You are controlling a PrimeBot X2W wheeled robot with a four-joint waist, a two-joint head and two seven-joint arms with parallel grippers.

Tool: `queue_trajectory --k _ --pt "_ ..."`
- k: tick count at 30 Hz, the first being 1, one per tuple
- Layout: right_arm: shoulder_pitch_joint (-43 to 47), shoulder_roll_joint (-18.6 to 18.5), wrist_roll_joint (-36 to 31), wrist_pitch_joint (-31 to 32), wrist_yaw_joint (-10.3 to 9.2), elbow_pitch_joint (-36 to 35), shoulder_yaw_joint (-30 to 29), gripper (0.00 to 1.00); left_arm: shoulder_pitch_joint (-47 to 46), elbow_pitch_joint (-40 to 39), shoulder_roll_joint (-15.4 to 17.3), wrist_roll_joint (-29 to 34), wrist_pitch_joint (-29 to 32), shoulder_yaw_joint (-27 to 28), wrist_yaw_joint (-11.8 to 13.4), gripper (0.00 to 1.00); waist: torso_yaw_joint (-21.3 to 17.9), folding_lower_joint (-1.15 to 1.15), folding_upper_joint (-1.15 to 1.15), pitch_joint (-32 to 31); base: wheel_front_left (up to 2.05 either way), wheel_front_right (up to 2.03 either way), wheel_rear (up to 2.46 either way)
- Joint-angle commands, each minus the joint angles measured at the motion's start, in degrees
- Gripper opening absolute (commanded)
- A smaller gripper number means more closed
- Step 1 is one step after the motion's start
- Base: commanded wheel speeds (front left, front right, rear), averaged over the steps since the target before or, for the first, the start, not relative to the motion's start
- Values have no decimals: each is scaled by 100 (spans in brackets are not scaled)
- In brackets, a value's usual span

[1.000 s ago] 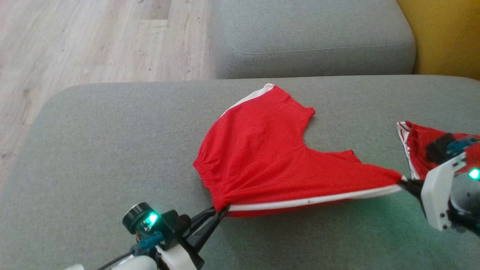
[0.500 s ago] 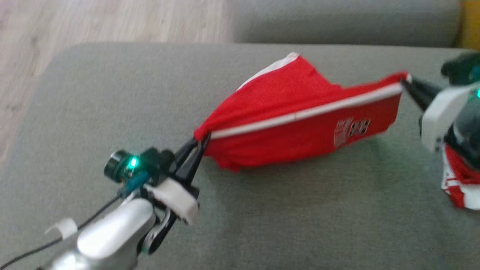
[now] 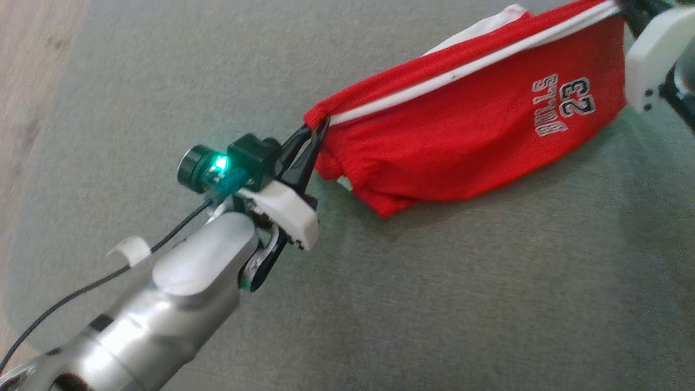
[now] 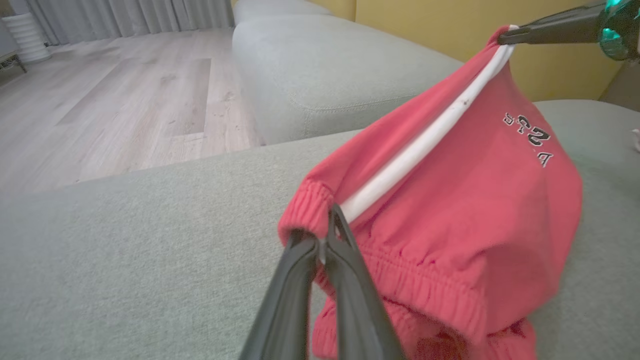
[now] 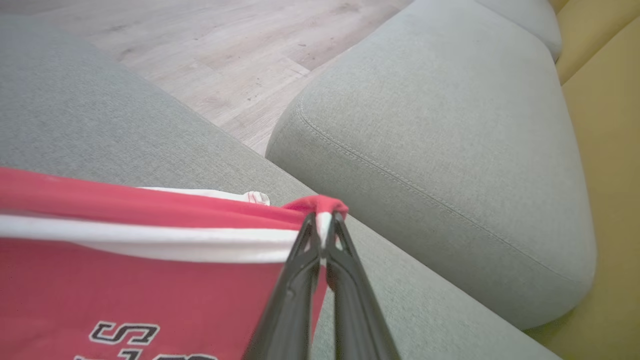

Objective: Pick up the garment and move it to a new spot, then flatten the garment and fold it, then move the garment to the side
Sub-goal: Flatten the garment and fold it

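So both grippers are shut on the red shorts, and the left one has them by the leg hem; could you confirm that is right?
Not quite: the left gripper is shut on the elastic waistband of the red shorts, not on the leg hem, as the left wrist view shows. The right gripper is indeed shut on the shorts as well.

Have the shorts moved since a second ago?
Yes. The shorts lay flat on the grey cushion; now they are being drawn across it, between left gripper and right gripper.
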Motion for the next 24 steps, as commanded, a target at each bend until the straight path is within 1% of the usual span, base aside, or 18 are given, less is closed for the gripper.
queue_trajectory --k 1,10,16,17,18,21,22,23,24 --pt "-216 -13 -81 -85 -5 17 29 0 -268 36 73 44 -67 241 -31 0 308 -2 0 333 0 0 0" --pt "-903 102 -307 -464 -5 960 251 0 -617 628 -420 113 -204 121 -291 0 634 -2 0 731 0 0 0" --pt "-1108 165 -304 -670 -5 1343 376 0 -762 890 -585 146 -280 99 -378 0 699 -2 0 869 0 0 0" --pt "-1143 179 -313 -722 -5 1404 408 45 -782 933 -616 145 -293 100 -395 0 706 -2 0 891 0 0 0" --pt "-1217 218 -306 -861 -5 1533 404 100 -827 1014 -667 151 -318 99 -421 0 715 -2 0 934 0 0 0" --pt "-1270 272 -303 -968 -5 1675 403 100 -859 1100 -707 165 -342 93 -438 0 716 -2 0 952 0 0 0" --pt "-1290 300 -310 -1018 -5 1743 410 100 -867 1147 -721 172 -352 88 -442 11 713 -2 0 949 0 0 0" --pt "-1306 325 -314 -1077 -5 1812 405 100 -872 1194 -733 179 -362 86 -440 40 708 -2 0 941 0 0 0" --pt "-1312 348 -313 -1133 -5 1882 399 100 -873 1240 -743 183 -373 89 -432 93 700 -2 0 926 0 0 0"
